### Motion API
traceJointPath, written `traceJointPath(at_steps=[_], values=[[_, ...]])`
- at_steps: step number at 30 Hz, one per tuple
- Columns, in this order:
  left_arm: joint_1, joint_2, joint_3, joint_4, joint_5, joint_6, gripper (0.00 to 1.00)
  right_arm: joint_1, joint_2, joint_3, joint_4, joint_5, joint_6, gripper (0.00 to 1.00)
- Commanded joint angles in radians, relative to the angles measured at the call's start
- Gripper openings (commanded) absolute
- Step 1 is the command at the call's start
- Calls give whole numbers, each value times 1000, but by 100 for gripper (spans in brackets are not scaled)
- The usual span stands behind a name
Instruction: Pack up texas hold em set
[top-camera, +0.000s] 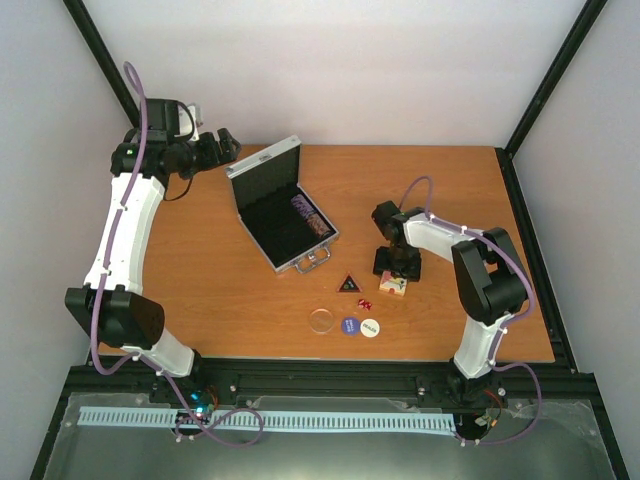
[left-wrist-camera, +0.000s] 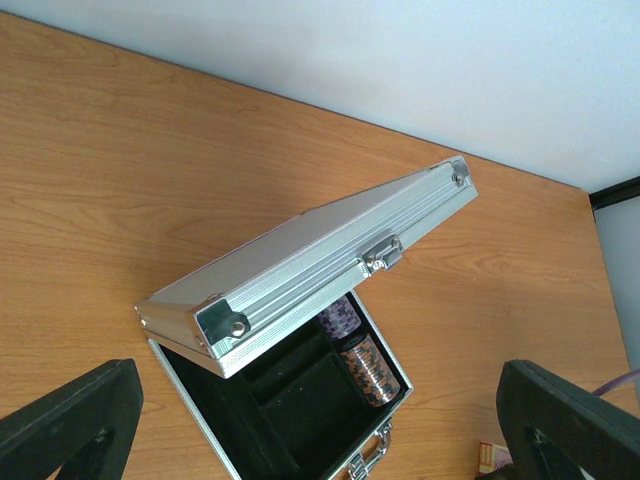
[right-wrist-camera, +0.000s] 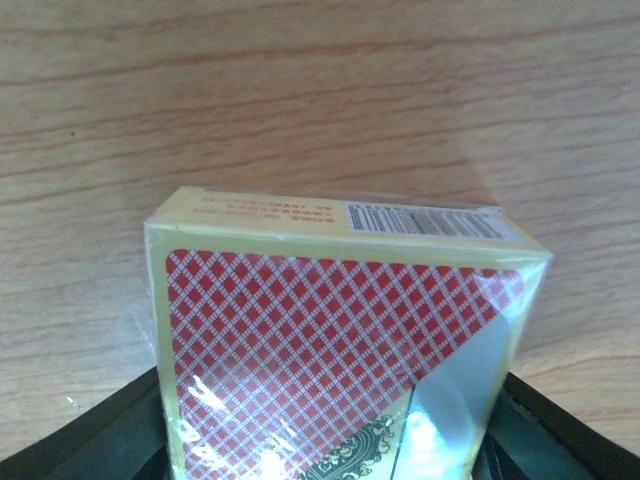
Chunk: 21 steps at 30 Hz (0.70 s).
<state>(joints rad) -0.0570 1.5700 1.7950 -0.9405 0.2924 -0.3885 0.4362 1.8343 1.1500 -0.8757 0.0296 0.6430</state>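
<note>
The silver case (top-camera: 283, 222) stands open at mid table, its lid (left-wrist-camera: 320, 268) raised, with dark chip stacks (top-camera: 312, 216) along one side of the black foam; they also show in the left wrist view (left-wrist-camera: 366, 362). My right gripper (top-camera: 397, 266) is shut on the red-patterned card box (right-wrist-camera: 330, 350), which sits low at the table right of the case (top-camera: 393, 284). A black triangle (top-camera: 348, 283), red dice (top-camera: 364, 303), and a clear disc (top-camera: 322, 321), blue disc (top-camera: 349, 326) and white disc (top-camera: 370, 327) lie near the front. My left gripper (top-camera: 222, 143) is open and empty behind the case.
Black frame posts stand at the back corners. The table's front edge (top-camera: 320, 360) runs just below the discs. Bare wood lies left of the case and at the back right.
</note>
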Motion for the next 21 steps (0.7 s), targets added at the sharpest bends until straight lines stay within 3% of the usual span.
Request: traceJointPath(at_steps=[1,3,11,21], values=[[-3,0,20,-9,-3,14,100,-9,-37,44,-51,5,-91,8],[-2,-1,20,-11,-6,15,100,-3,-61,122,-87,4,-140,3],[-1,-15,5,2,-14,11,100,34,5,531,-152,-160,-187,3],[-2,-13,-8,13,-5,-1,100,111,264,835,67,-354,2,3]])
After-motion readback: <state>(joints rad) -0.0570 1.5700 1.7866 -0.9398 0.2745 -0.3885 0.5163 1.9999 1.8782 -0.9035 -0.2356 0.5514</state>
